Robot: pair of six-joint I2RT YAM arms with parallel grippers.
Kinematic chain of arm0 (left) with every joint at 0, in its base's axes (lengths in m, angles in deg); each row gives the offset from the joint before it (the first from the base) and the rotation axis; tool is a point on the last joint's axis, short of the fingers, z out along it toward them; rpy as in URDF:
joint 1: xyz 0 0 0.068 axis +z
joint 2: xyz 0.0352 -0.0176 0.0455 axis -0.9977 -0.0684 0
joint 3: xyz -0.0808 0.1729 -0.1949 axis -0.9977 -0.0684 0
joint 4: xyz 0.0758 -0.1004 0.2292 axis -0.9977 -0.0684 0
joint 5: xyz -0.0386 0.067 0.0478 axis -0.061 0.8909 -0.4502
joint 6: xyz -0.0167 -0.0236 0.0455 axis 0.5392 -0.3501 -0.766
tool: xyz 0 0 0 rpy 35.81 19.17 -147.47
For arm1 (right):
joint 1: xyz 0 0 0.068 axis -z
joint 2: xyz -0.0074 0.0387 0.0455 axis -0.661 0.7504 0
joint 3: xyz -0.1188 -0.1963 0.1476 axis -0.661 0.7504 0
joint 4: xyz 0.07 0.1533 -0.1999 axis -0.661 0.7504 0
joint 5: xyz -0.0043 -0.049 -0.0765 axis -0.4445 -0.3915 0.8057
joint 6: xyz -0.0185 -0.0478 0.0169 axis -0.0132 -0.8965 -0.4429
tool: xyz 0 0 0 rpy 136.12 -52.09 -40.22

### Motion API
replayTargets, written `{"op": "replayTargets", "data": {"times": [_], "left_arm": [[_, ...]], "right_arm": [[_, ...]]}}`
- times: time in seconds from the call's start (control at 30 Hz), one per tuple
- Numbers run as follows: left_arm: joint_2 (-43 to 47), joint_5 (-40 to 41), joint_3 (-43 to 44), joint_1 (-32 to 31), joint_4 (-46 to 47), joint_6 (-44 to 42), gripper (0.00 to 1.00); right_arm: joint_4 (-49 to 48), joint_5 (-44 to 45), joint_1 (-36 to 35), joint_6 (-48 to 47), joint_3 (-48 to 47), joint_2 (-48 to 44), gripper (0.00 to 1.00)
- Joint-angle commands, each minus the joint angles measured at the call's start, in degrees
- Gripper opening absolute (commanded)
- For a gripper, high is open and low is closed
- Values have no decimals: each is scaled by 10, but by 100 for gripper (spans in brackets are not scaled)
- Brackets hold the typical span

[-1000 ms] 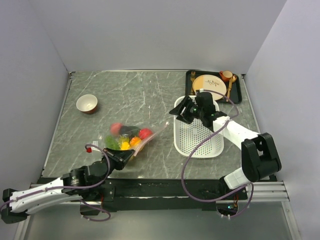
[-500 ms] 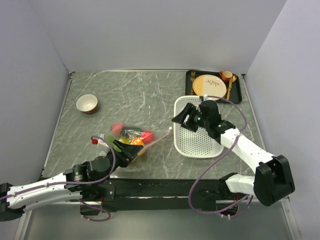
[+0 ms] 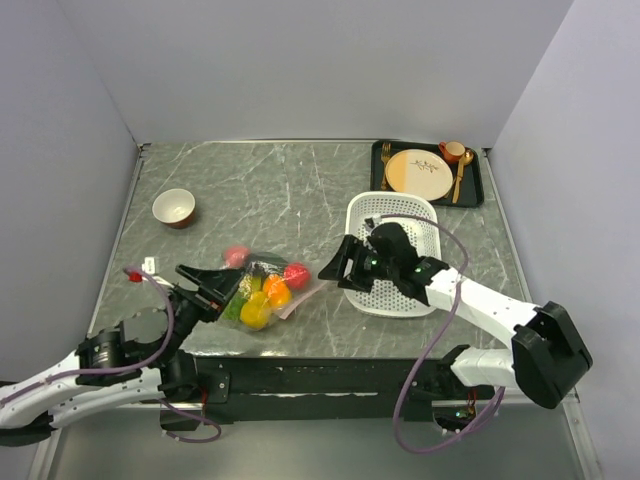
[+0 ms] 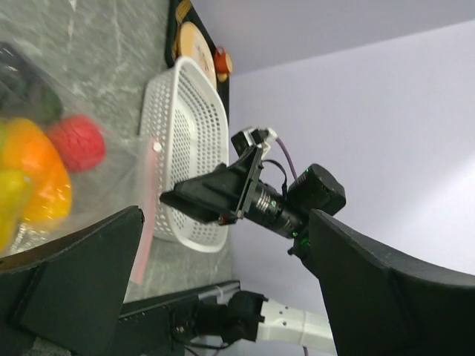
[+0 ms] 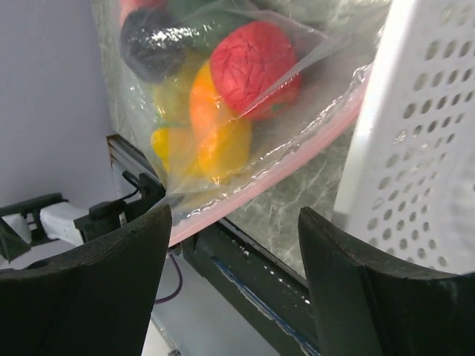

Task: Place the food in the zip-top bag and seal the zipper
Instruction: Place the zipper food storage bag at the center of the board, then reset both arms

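Food (image 3: 268,292) is lying inside the zip-top bag (image 3: 255,270), just left of the basket (image 3: 395,300). Left pincer (image 3: 222,288) and right pincer (image 3: 335,262) are both gaping, gripping nothing. Sealing likely means pinching the zipper (image 4: 146,215) squarely at its basket-side end, then sliding along.

1. The zip-top bag (image 3: 262,290), left of the basket (image 3: 395,270), is showing as thin clear plastic, crinkling and catching glossy glints.
2. Its zipper (image 5: 282,174) is looking like a smooth, pale pink plastic strip.
3. Inside the bag, the tomato (image 5: 254,68) is wearing a matt red, creased skin, while the mango (image 5: 208,104) is shining smooth orange.
4. The basket is reading as white moulded plastic, perforated and faintly shiny.
5. The desk (image 3: 260,190) under the basket is appearing as polished grey stone with pale veins.
6. The plate (image 3: 420,173) behind the basket is looking like glazed cream ceramic.
7. The right gripper (image 5: 235,215) jaws are showing matt black plastic.
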Motion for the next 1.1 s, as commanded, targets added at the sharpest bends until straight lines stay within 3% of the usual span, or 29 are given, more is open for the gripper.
{"op": "replayTargets", "data": {"times": [0.0,0.2,0.33,0.47,0.53,0.57,0.6,0.67,0.7,0.77,0.8,0.83,0.9,1.07], "left_arm": [[30,64,12,-2,-62,-14,98],[-21,57,29,-2,-55,-54,99],[-163,57,85,-1,-59,-101,99],[-295,53,163,11,-50,-230,99],[-350,-3,193,76,0,-292,99],[-362,-97,195,113,24,-349,99],[-370,-140,192,191,48,-362,99],[-374,-230,168,266,124,-396,99],[-374,-298,161,336,142,-403,99],[-395,-371,154,406,181,-419,99],[-409,-403,160,472,179,-421,99],[-441,-444,178,499,174,-422,99],[-471,-462,198,550,153,-433,99],[-518,-423,245,561,130,-476,99]], "right_arm": [[-22,6,-24,14,-33,30,76],[35,87,-35,-19,-70,33,76],[83,138,-35,-62,-100,12,77],[120,201,-33,-110,-122,-24,78],[142,242,-27,-134,-133,-31,79],[148,248,-17,-140,-136,-33,79],[153,252,-11,-147,-137,-35,79],[161,255,4,-153,-136,-44,79],[162,256,20,-160,-134,-48,79],[164,263,43,-168,-125,-63,79],[165,269,72,-173,-122,-68,79],[174,276,87,-176,-122,-74,86],[186,303,138,-189,-127,-86,94],[207,392,213,-232,-137,-112,100]]}}
